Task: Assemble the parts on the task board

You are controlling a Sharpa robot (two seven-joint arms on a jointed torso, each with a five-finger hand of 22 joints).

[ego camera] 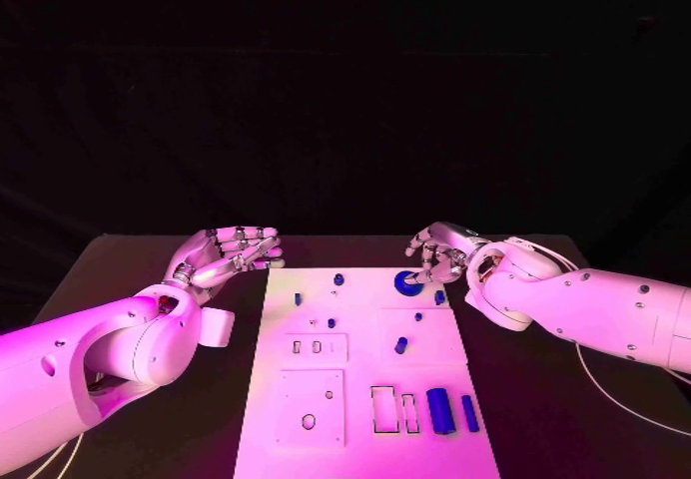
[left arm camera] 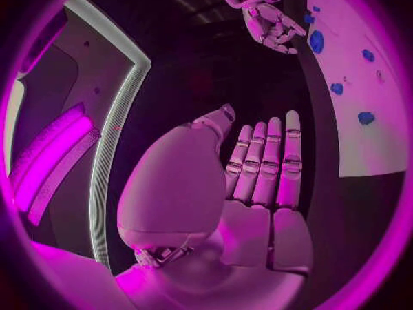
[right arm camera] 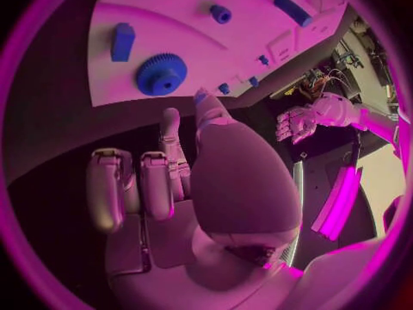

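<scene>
The white task board (ego camera: 363, 371) lies in the middle of the black table. A blue gear (ego camera: 409, 282) sits at its far right corner, with a small blue block (ego camera: 439, 296) beside it. My right hand (ego camera: 439, 254) hovers just past that corner, fingers loosely bent and holding nothing; in the right wrist view its fingertips (right arm camera: 199, 100) point toward the gear (right arm camera: 161, 74). My left hand (ego camera: 224, 254) is off the board's far left corner, fingers stretched out flat and empty (left arm camera: 262, 162). Two long blue cylinders (ego camera: 439, 410) lie at the near right of the board.
Small blue pegs (ego camera: 339, 279) stand along the board's far part, and another blue piece (ego camera: 400, 345) sits mid-board. Rectangular cut-outs (ego camera: 386, 409) and a plate with holes (ego camera: 312, 404) take up the near half. Bare black table (ego camera: 144, 259) lies on both sides.
</scene>
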